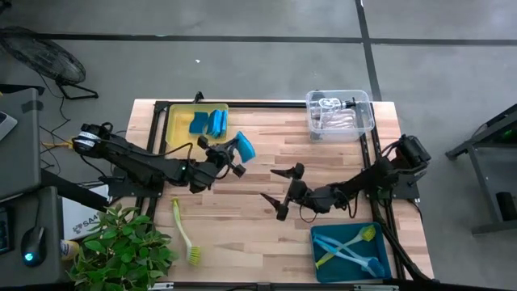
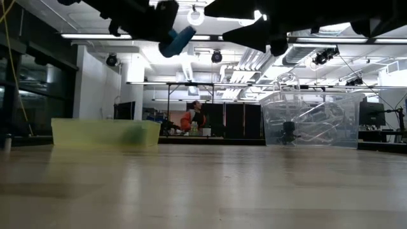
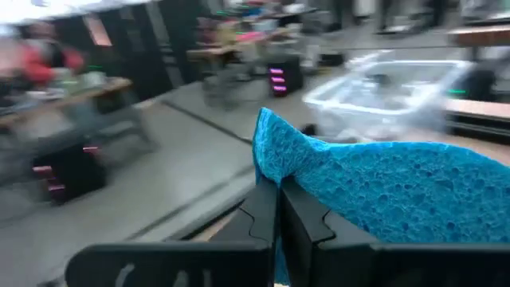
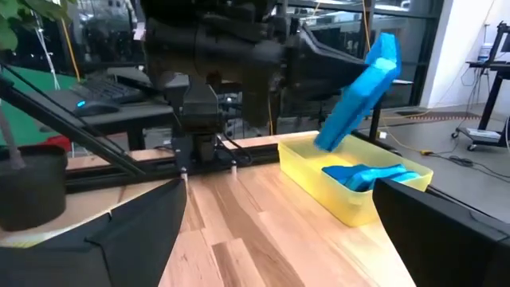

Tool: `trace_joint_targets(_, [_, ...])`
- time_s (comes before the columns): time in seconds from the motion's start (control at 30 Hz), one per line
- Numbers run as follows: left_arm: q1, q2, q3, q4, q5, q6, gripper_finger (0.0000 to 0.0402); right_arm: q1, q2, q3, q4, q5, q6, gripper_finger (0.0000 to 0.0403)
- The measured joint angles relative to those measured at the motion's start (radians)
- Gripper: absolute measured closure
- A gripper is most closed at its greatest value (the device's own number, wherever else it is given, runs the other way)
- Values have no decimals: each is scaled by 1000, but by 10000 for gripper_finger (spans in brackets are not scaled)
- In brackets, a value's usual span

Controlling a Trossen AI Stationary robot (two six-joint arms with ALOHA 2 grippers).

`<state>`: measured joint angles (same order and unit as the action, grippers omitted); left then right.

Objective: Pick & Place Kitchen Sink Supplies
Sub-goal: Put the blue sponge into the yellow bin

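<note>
Above the tabletop (image 1: 242,202), just beside the yellow bin (image 1: 179,129), the left tool (image 1: 234,155) is clamped on a blue sponge (image 1: 243,147), held in the air clear of the wood. More sponges (image 1: 208,123) lie inside the yellow bin. Near the tabletop's middle, the right tool (image 1: 281,192) hangs with its fingers spread wide, holding nothing. One yellow-green brush (image 1: 186,234) lies on the wood beside the plant (image 1: 121,250); other brushes (image 1: 347,249) rest in the teal bin (image 1: 317,260). Bottles (image 1: 335,115) sit in the clear bin (image 1: 365,101).
</note>
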<state>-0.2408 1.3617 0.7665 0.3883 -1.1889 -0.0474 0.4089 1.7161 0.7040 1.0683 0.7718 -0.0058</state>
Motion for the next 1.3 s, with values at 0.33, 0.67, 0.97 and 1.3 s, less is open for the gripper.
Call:
trace_joint_targets(0.33, [165,28,-1,-141,-311,-302,401,27,-2,0,-41,8,2,6])
trace_joint_targets(0.67, [394,28,-2,-424,-180,-901,401,32,-3,0,-68,12,0,6])
trace_joint_targets(0.97, [586,28,-2,-729,66,-1493,401,32,-3,0,-77,12,2,6])
trace_joint_targets(1.3, [683,42,-3,-840,245,-1840,401,32,-3,0,-77,11,2,6])
